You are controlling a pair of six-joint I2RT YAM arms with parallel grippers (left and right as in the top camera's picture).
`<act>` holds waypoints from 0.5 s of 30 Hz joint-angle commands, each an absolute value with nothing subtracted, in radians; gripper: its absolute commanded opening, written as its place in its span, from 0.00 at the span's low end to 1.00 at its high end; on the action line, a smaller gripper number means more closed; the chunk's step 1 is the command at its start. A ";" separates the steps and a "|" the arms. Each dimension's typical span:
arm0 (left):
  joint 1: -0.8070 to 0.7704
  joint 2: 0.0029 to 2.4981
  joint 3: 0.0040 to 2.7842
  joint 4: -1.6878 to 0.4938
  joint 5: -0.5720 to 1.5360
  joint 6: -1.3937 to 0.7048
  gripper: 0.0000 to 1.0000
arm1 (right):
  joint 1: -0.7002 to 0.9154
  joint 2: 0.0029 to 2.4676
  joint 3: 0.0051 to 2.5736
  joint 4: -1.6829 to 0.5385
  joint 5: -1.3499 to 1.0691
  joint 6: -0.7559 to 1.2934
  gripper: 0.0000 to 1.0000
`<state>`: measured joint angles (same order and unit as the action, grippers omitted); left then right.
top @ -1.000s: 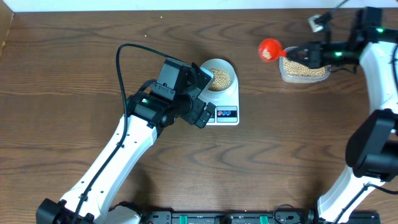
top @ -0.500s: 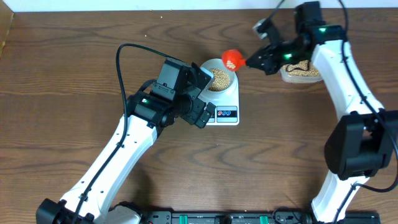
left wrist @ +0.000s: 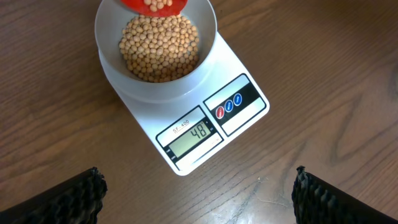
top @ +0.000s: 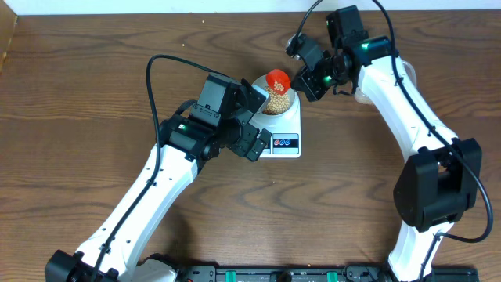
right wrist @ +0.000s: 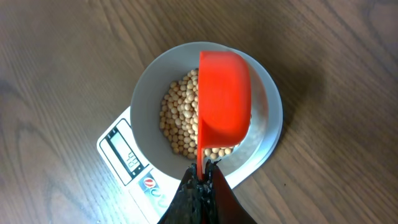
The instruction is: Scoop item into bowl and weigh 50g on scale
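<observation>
Beans [left wrist: 159, 46], small, round, tan, lie in the bowl [left wrist: 208, 37].

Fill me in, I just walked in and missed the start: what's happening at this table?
The right end effector grips a red scoop by its handle and holds it, partly loaded, over the bowl. The bowl sits on the scale, already well filled with beans, and the display reads 48, just short of 50. The left end effector hangs open near the scale, holding nothing.
</observation>
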<state>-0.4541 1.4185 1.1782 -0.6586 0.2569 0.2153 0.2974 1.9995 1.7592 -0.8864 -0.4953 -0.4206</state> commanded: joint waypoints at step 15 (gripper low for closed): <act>-0.450 1.426 1.178 -0.662 0.262 0.232 0.98 | 0.363 1.913 1.775 -0.879 -0.339 -0.427 0.01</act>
<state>-0.4541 1.4185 1.1782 -0.6586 0.2569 0.2153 0.3565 1.9404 1.7592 -0.8780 -0.3599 -0.4210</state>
